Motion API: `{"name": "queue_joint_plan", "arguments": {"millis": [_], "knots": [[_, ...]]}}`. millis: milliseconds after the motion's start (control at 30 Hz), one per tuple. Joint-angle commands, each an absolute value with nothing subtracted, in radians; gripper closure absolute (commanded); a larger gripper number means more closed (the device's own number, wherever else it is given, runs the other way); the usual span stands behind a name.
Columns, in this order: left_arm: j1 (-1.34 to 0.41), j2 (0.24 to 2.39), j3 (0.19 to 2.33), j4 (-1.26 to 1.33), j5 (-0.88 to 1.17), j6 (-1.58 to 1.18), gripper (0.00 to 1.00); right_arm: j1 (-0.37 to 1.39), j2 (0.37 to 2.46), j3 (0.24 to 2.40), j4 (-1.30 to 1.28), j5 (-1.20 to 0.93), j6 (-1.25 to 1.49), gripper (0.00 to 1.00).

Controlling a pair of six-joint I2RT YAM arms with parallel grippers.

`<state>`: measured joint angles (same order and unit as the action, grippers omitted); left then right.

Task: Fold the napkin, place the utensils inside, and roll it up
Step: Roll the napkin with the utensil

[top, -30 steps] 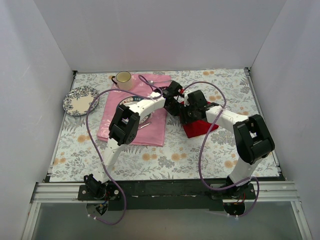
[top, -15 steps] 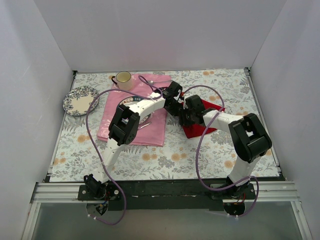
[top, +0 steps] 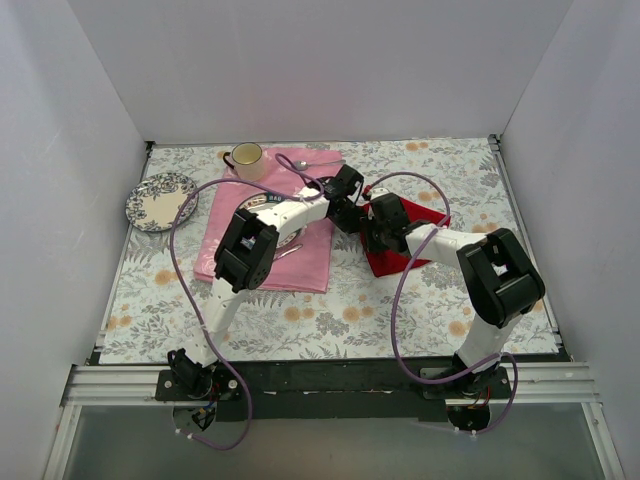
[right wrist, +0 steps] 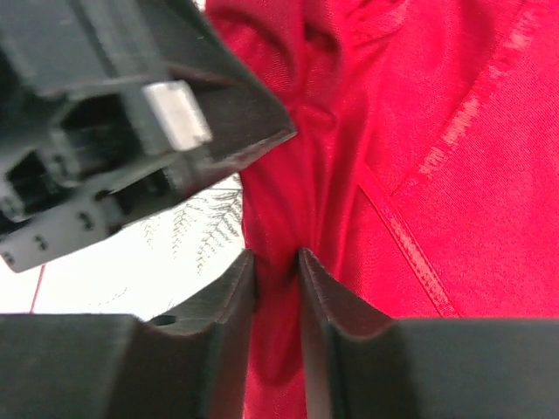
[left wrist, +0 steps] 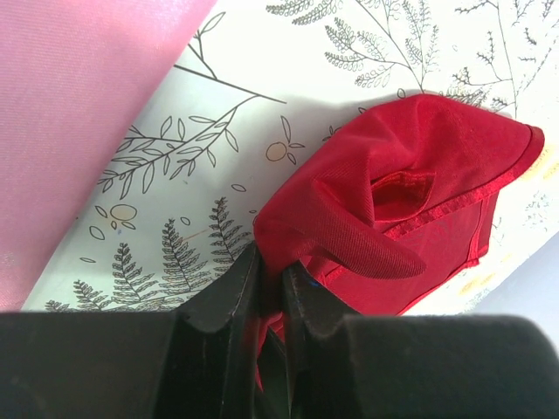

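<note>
Left pincer is almost closed, jaws clamped on a bunched corner of the red napkin. The rest of the cloth lies crumpled on the table ahead and to the right of the fingertips, with the pink cloth off to their left. Right pincer is narrowed to a slit, gripping a raised ridge of the same napkin just beside the left pincer.

You have nothing legible here: no words, brands or numbers in any view. The small dark sticker on the white left arm is too blurred to read.
</note>
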<state>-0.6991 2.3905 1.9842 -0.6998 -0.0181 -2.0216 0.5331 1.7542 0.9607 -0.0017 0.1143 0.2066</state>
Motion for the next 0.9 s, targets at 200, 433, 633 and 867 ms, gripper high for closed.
{"name": "queue_joint_plan", "arguments": {"millis": [200,433,633,867], "knots": [[-0.723,2.319,1.867,-0.756,-0.002,-2.091,1.00,0.538,1.822,0.851,-0.083,0.154,0.213,0.99],[-0.689,2.151,1.571,-0.318,0.118,-1.754,0.51,0.505,1.795,0.847,-0.009,-0.179,0.149,0.99],[-0.660,1.928,1.408,-0.061,0.166,-1.542,0.25,0.404,1.818,0.882,-0.009,-0.447,0.147,0.99],[-0.657,1.819,1.342,-0.101,0.251,-1.425,0.30,0.298,1.879,0.930,-0.023,-0.687,0.170,0.99]]}}
